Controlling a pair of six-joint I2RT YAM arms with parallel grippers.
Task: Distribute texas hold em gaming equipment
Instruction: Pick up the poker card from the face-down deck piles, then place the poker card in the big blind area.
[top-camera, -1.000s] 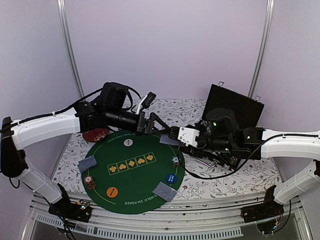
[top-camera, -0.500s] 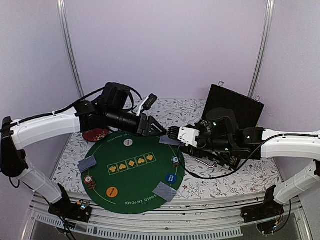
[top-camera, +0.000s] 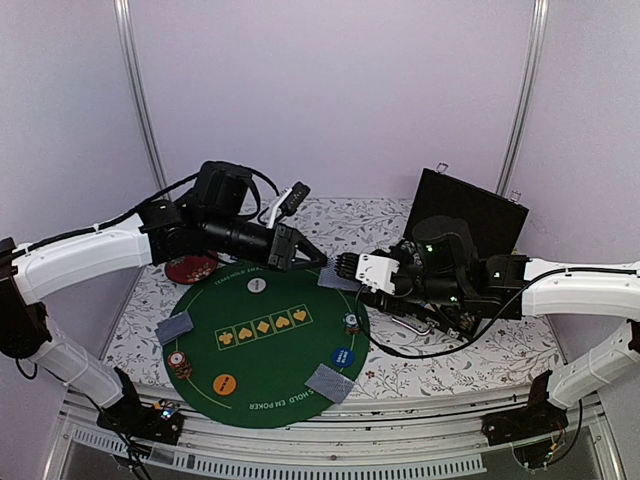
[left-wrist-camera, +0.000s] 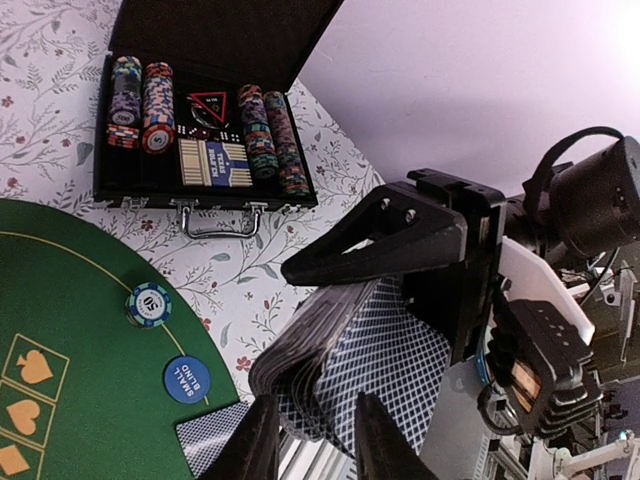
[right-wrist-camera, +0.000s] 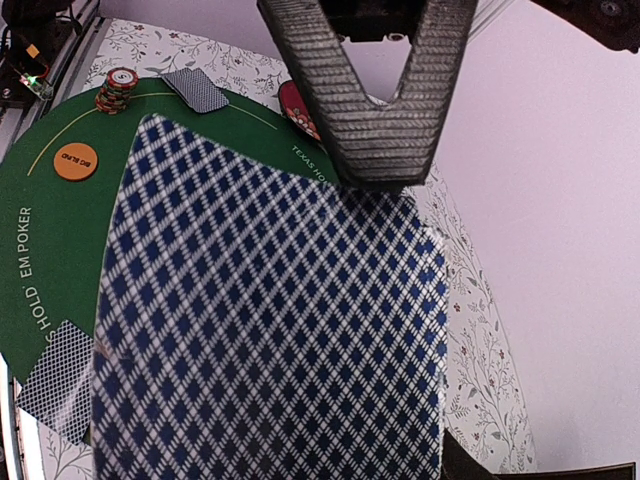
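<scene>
1. Two grippers are meeting above the far right rim of the green mat (top-camera: 270, 395). Your left gripper (top-camera: 308, 259) is pinching narrow, its fingers (right-wrist-camera: 320, 80) forming a tight V on one edge of the deck of cards (right-wrist-camera: 270, 320).
2. Your right gripper (top-camera: 345, 268) is clamping the same deck from the opposite end, and the cards are fanning slightly between the two. You cannot tell how many cards the left one is gripping.
3. One pile of dealt cards (top-camera: 175, 327) is lying face down at the mat's left edge. A second pile (top-camera: 331, 383) is lying at the near right and a third pile (top-camera: 336, 281) just under the grippers.
4. One chip stack (top-camera: 179, 363) is sitting near the left edge and another chip stack (top-camera: 351, 322) near the right edge. A white button (top-camera: 257, 285), a blue button (top-camera: 342, 357) and an orange button (top-camera: 225, 383) are resting on the mat.
5. Off the mat, a dark red disc (top-camera: 190, 268) is lying at the far left, and an open black case (top-camera: 470, 215) holding more chips is standing at the far right.
</scene>
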